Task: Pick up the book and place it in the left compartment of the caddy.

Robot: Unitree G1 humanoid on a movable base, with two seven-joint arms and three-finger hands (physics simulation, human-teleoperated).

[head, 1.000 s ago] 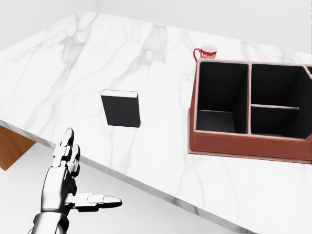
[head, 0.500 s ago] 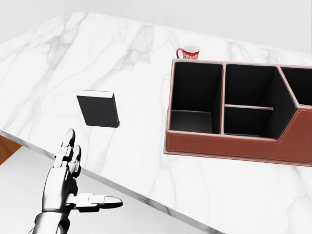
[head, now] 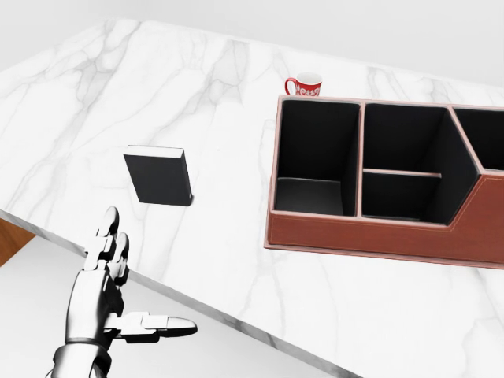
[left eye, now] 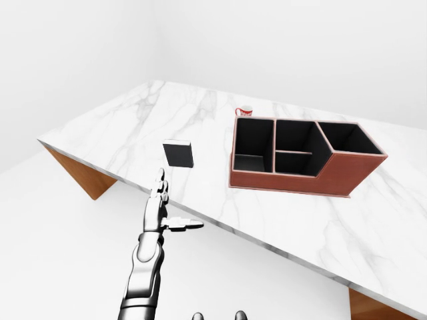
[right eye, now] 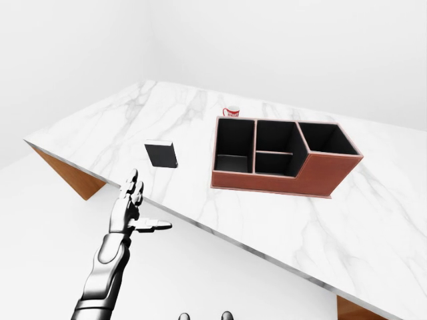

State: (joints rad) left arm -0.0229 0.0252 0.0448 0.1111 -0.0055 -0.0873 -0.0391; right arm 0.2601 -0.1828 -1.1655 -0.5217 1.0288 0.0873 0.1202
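Nothing moved since; left hand [head: 101, 295] fingers [head: 106, 236] spread wide, below book [head: 158, 177], apart.

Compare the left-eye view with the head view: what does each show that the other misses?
Only the left-eye view shows the whole caddy with its right end, the room walls, and much of the table's wooden underside. Only the head view shows the mug's lettering, though unreadable. Both show the book standing upright and the open left hand short of the table edge.
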